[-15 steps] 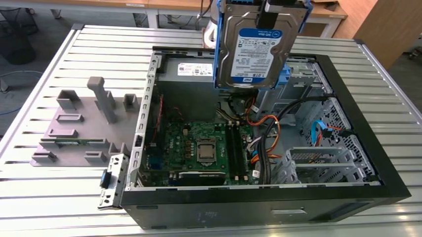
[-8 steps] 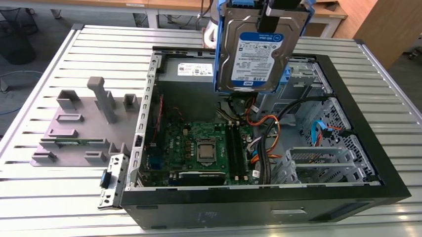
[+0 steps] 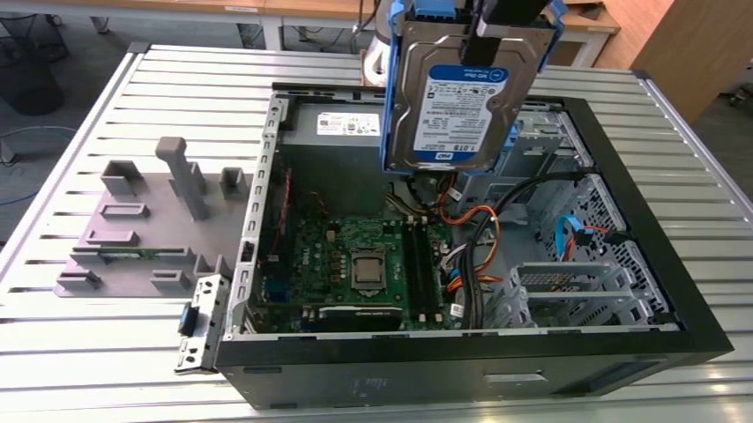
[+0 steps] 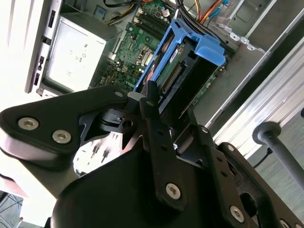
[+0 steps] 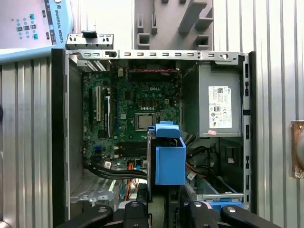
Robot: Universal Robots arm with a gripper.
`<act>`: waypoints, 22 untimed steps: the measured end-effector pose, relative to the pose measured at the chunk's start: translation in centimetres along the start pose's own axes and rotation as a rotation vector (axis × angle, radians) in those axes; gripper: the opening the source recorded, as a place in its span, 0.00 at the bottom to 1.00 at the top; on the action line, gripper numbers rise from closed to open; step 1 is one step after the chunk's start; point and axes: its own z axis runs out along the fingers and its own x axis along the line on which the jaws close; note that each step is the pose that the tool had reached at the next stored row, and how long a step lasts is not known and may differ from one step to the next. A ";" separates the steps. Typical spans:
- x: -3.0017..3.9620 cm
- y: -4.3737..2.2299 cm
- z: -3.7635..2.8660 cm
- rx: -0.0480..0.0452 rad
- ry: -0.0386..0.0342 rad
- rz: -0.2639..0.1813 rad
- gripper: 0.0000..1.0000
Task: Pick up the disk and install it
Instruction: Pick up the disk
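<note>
Hanging upright over the open computer case [image 3: 659, 339] in the exterior view, the disk [image 3: 459, 97] is in the air above the case's inside, its white-and-blue label facing the camera and its blue frame showing along both sides. The pincer [image 3: 509, 22] grips it from above at the frame's upper end. Below lie the green motherboard [image 3: 353, 256] and a bundle of orange and black cables [image 3: 482, 233]; the grey power supply [image 3: 335, 123] shows inside the case at the exterior view's left of the disk. The case lies on its side on a slatted metal table [image 3: 94, 370], with a grey plastic holder [image 3: 141, 220] beside it on the exterior view's left.

In the second wrist view the pincer [image 4: 147, 97] is clamped on the end of the disk [image 4: 199, 45], whose blue frame and dark underside point down toward the motherboard [image 4: 137, 42].

In the first wrist view the disk [image 5: 170, 159] is seen end-on, held by the pincer [image 5: 164, 209] above the case interior, between the motherboard [image 5: 137, 104] and the power supply [image 5: 221, 104]
</note>
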 end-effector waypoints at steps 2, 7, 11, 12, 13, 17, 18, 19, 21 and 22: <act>0.16 -0.01 0.00 0.0000 0.0001 0.000 0.35; 0.63 -0.04 0.00 0.0000 0.0001 0.000 0.35; 1.18 -0.08 0.00 0.0000 0.0000 0.000 0.35; 1.36 -0.09 -0.01 0.0000 0.0001 0.000 0.35; 1.54 -0.10 -0.02 0.0000 0.0002 0.000 0.35; 2.31 -0.12 -0.04 0.0000 0.0001 0.000 0.35; 2.48 -0.12 -0.04 0.0000 0.0001 0.000 0.35; 2.63 -0.13 -0.04 0.0000 0.0001 0.000 0.35; 2.95 -0.14 -0.02 0.0000 0.0002 0.000 0.35; 3.09 -0.14 0.03 -0.0001 0.0001 0.000 0.35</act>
